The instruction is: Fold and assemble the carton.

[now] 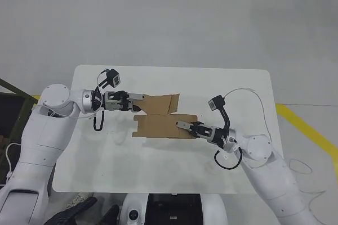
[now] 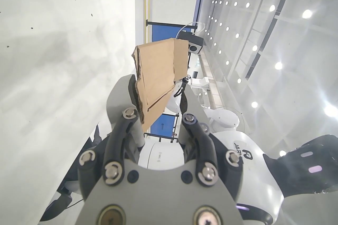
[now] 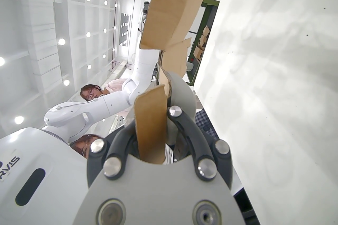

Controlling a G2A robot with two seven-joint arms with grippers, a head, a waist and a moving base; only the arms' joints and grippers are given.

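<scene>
1. The left gripper [image 1: 138,99] [image 2: 157,89] is part open around the end of a brown carton [image 1: 158,125] [image 2: 158,65]. In the left wrist view the cardboard edge runs down between its two fingers [image 2: 126,94].
2. The right gripper [image 1: 182,124] [image 3: 155,104] pinches the opposite end of the same carton [image 3: 174,4]. A cardboard flap passes between its fingers [image 3: 182,94] and down towards its palm.
3. The carton spans the gap between the two grippers and is only partly folded. One panel with loose flaps reaches to the left gripper. A longer panel beside it reaches to the right gripper.
4. In the wrist views the panels stand at an angle to each other, with a crease between them.
5. The white table [image 1: 158,163] [image 2: 52,52] [image 3: 277,52] lies under both grippers, and the carton hangs over its middle.
6. A white cable [image 1: 242,93] loops up behind the right gripper, along its arm.
7. Farther out, past the right arm and off the table, a yellow line [image 1: 304,128] crosses the floor.
8. Past the left arm, off the table's other side, a green rack [image 1: 5,87] [image 3: 208,15] holds cardboard pieces.
</scene>
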